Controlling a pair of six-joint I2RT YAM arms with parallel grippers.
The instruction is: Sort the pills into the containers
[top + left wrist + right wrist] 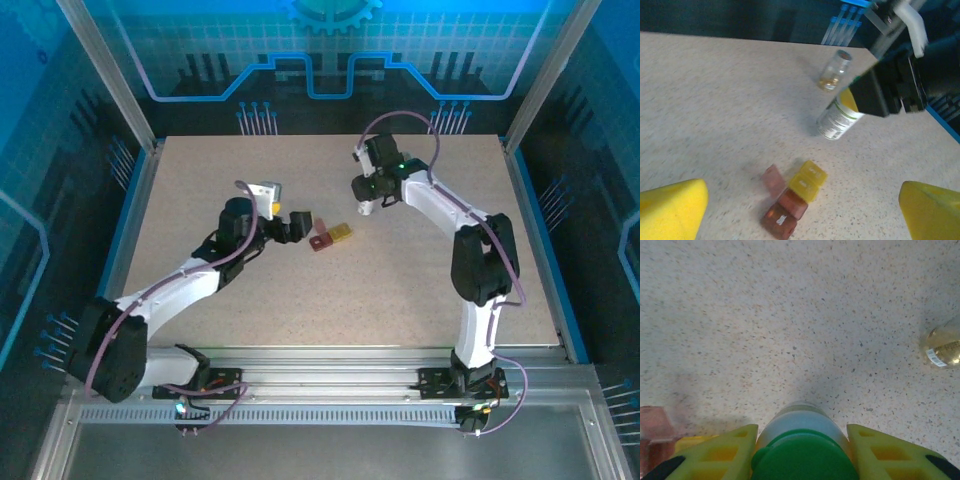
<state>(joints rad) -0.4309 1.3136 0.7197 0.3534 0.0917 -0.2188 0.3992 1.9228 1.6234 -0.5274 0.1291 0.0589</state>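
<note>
The yellow container (808,180) and the dark red-brown container (781,216) lie touching, low in the left wrist view, a pale pink flap (772,177) beside them; from above they sit mid-frame on the table (200,180). Above them a white bottle (836,119), its green-printed label too small to read, hangs tilted, clamped in the right gripper (802,440). A labelled glass vial (835,70) stands further up. The left gripper (297,226), jaws wide apart, is stretched out high above the table just left of the containers
</note>
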